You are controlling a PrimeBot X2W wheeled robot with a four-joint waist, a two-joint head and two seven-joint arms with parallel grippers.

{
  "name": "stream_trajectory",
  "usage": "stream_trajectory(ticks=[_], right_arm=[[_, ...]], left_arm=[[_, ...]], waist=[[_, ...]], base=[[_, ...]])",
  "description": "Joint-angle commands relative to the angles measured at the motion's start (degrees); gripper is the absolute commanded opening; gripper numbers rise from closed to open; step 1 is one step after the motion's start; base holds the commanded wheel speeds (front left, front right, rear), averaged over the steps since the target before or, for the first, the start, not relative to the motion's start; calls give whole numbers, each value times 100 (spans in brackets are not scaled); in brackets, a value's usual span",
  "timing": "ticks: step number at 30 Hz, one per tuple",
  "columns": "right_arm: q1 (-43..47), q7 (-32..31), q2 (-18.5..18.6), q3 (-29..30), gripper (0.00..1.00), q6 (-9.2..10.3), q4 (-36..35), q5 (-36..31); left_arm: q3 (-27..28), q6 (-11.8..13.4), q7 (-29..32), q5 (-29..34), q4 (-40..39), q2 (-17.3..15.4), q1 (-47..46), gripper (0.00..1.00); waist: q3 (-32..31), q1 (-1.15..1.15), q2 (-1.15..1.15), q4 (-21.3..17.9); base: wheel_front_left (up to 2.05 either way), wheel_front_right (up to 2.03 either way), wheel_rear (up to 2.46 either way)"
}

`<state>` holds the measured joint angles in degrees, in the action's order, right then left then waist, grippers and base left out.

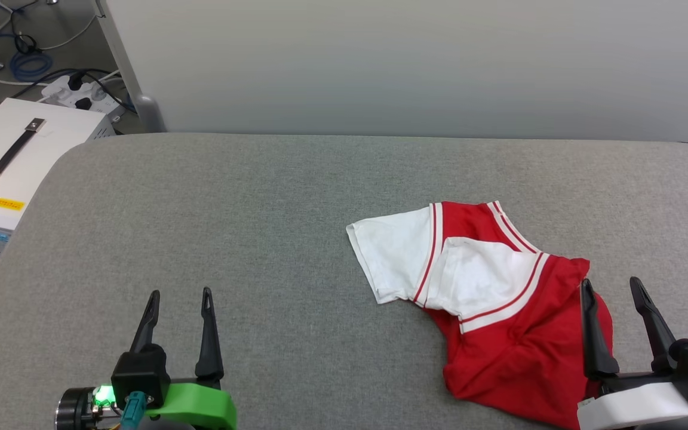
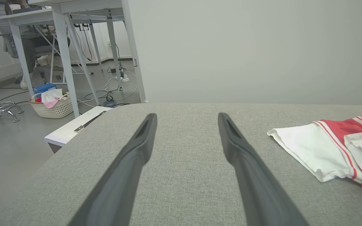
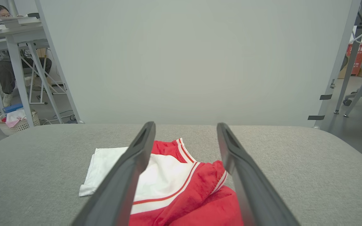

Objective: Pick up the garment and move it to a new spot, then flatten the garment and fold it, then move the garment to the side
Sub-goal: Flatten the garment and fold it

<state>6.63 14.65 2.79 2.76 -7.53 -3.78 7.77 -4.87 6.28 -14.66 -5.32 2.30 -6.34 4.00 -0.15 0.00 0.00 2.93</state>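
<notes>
Wide-spread and empty, the right claw sits at the near right of the grey counter, its two dark fingers pointing away from the robot with the garment lying under and between them. In the right wrist view the crumpled red cloth fills the gap between the fingers, but whether either finger touches it I cannot tell. The left claw is just as far open and grips nothing; it hangs over bare counter at the near left, well apart from the shirt. The garment lies bunched on the right half of the counter, nearer the robot than the far wall. One white sleeve is spread flat to the left, the other is folded over the red body with its striped trim showing, and the lower part is heaped in soft folds near the front edge. No print is visible on the face turned up. By my reading the first step is yet to be made: the shirt is in a heap rather than laid out, and the right claw, being the one above it, looks best placed to pinch a raised fold — the left has open counter in front of it, a likely new spot for spreading the cloth.
</notes>
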Motion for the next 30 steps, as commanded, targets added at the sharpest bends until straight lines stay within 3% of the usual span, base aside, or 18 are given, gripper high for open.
stream_trajectory(ticks=[1,19,27,30], right_arm=[[67,35,9,-9,100,4,30,-51],[-36,35,9,-44,100,4,39,-66],[-751,35,20,67,100,4,-374,-382],[-1235,35,186,86,100,4,-501,-344]], left_arm=[[46,-46,-34,71,30,56,100,100],[259,-264,-34,273,128,238,151,100],[271,-287,-34,310,130,278,14,100],[278,-294,-34,319,122,289,-56,100]], waist=[[-13,0,0,5],[-37,0,0,13],[118,0,0,37],[206,0,0,55]], base=[[0,0,0],[0,0,0],[0,0,0],[0,0,0]])
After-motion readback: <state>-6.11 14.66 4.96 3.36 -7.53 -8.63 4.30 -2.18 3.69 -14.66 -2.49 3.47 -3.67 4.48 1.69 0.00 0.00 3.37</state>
